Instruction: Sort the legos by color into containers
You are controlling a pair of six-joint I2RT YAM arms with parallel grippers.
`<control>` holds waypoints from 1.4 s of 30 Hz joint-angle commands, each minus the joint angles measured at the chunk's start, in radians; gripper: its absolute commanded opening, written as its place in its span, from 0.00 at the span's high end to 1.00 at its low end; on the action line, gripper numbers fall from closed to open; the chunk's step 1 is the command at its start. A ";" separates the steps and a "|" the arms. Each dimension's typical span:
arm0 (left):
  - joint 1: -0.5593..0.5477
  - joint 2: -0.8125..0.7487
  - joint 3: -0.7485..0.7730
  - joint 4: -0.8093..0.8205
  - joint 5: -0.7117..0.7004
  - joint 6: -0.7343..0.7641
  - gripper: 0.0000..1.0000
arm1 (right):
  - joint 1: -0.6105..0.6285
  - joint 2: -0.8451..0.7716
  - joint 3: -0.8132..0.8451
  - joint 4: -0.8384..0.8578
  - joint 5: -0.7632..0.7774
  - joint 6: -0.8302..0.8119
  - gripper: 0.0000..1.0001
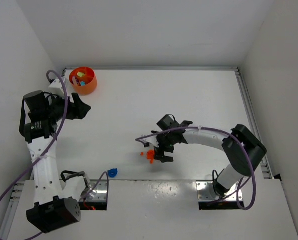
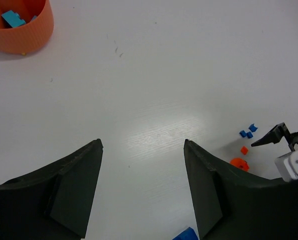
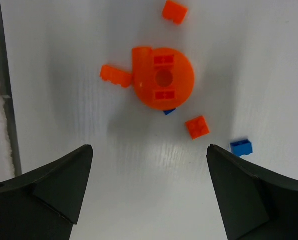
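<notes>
Here, right gripper (image 3: 149, 150) spread wide, empty, above round orange lego (image 3: 163, 77); small orange brick (image 3: 197, 127), blue brick (image 3: 241, 147) just beside. Left gripper (image 2: 142, 143) likewise spread, empty, near orange bowl (image 2: 31, 32), far left.

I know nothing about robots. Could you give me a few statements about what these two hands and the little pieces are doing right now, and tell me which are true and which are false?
1. The right hand is open and holds nothing. True.
2. The orange bowl is empty. False: several pieces lie in it, a teal piece among them.
3. The left hand grips a blue brick. False: it is open and empty.
4. A round orange piece lies just ahead of the right hand. True.
5. A small blue brick lies near that round piece. True.
</notes>
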 commanded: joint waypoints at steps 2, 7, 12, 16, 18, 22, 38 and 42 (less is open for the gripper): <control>0.007 -0.015 0.000 0.002 0.021 -0.002 0.28 | 0.003 -0.079 -0.076 0.155 0.023 -0.201 0.03; 0.007 0.016 -0.033 0.022 0.044 -0.043 0.28 | 0.022 -0.047 -0.089 0.167 0.014 -0.273 0.03; 0.007 0.025 -0.044 0.048 0.053 -0.062 0.28 | 0.040 -0.003 -0.089 0.209 0.003 -0.284 0.02; 0.007 0.034 -0.044 0.058 0.053 -0.062 0.28 | 0.052 0.028 -0.070 0.209 -0.007 -0.319 0.02; 0.007 0.034 -0.044 0.058 0.053 -0.062 0.28 | 0.071 0.039 -0.060 0.197 -0.021 -0.319 0.02; 0.007 0.043 -0.053 0.058 0.053 -0.062 0.28 | 0.091 0.066 -0.040 0.197 -0.021 -0.341 0.02; 0.007 0.053 -0.063 0.058 0.053 -0.062 0.28 | 0.109 0.226 0.063 0.092 -0.040 -0.350 0.42; 0.007 0.062 -0.063 0.058 0.062 -0.062 0.28 | 0.100 0.246 0.063 0.063 -0.049 -0.350 0.51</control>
